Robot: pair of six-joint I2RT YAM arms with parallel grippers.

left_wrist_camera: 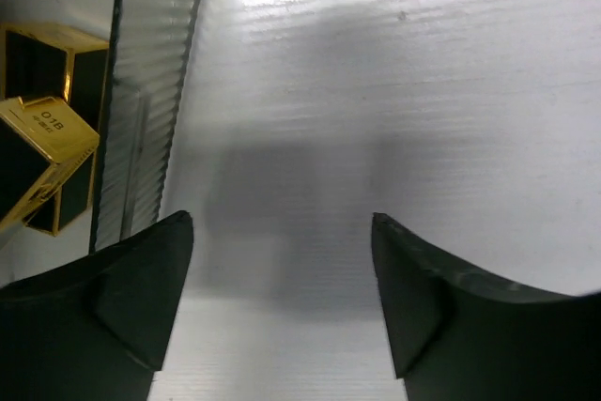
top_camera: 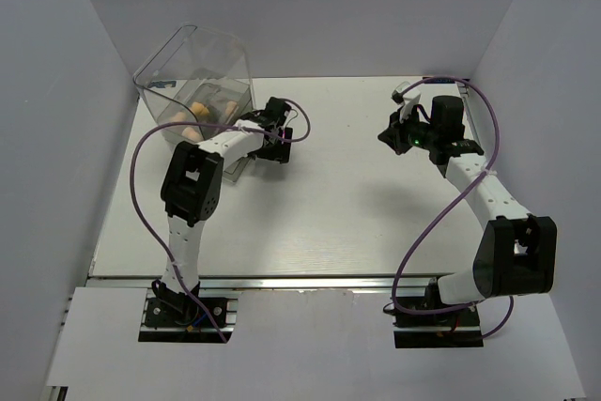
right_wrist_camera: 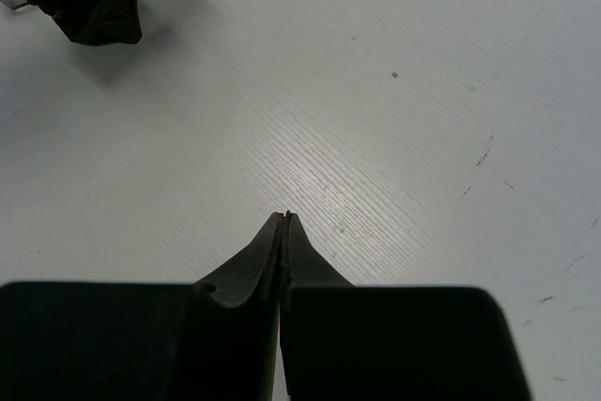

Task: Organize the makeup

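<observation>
The makeup (top_camera: 208, 102) we can see lies in the upper left of the overhead frame, where tan sponges (top_camera: 200, 100) rest inside the clear box (top_camera: 164, 63) at the far left corner of the table (top_camera: 338, 213). In the left wrist view, two black-and-gold lipstick tubes (left_wrist_camera: 45, 133) show at the left edge. One leans across the other, and both sit beyond a clear ribbed wall that we take for the side of the box. We cannot make out any other pieces.

The left gripper (top_camera: 278, 134) hangs just right of the box, toward the upper middle of the overhead frame. In its own camera the left gripper (left_wrist_camera: 282, 223) has its jaws spread wide, with only bare white table between them, and the fingers (left_wrist_camera: 141, 288) touch nothing.

The right gripper (top_camera: 387, 134) is in the upper right of the overhead frame, well apart from the box, and faces left over open table. In the right wrist view its jaws (right_wrist_camera: 285, 216) are pressed tightly together with nothing pinched. The dark shape of the left gripper shows in the upper left corner of that view.
</observation>
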